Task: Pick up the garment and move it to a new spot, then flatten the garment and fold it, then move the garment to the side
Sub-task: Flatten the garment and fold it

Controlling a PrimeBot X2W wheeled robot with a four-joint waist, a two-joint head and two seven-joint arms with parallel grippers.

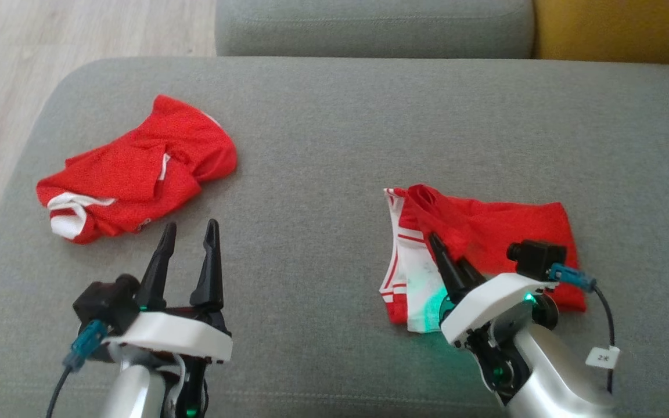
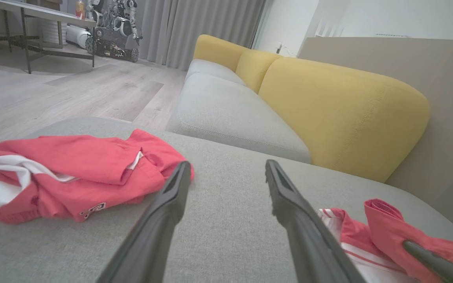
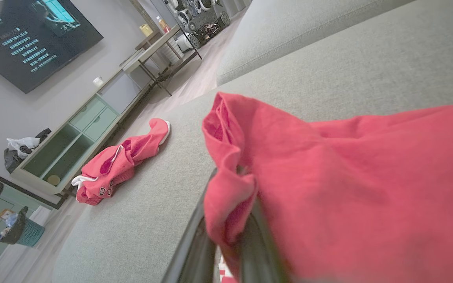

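Observation:
A red garment with white striped panels lies roughly folded on the right of the grey cushion. My right gripper is shut on a raised fold at its left part. In the right wrist view the red cloth drapes over and between the fingers of the right gripper. My left gripper stands open near the front left, nothing between its fingers, just short of a second crumpled red and white garment. The left wrist view shows the left gripper over bare cushion, that second garment to its left, and the held garment at lower right.
A second grey seat cushion and yellow backrests lie beyond the far edge. Wooden floor runs past the cushion's left edge. A table, a cabinet and a TV stand farther off.

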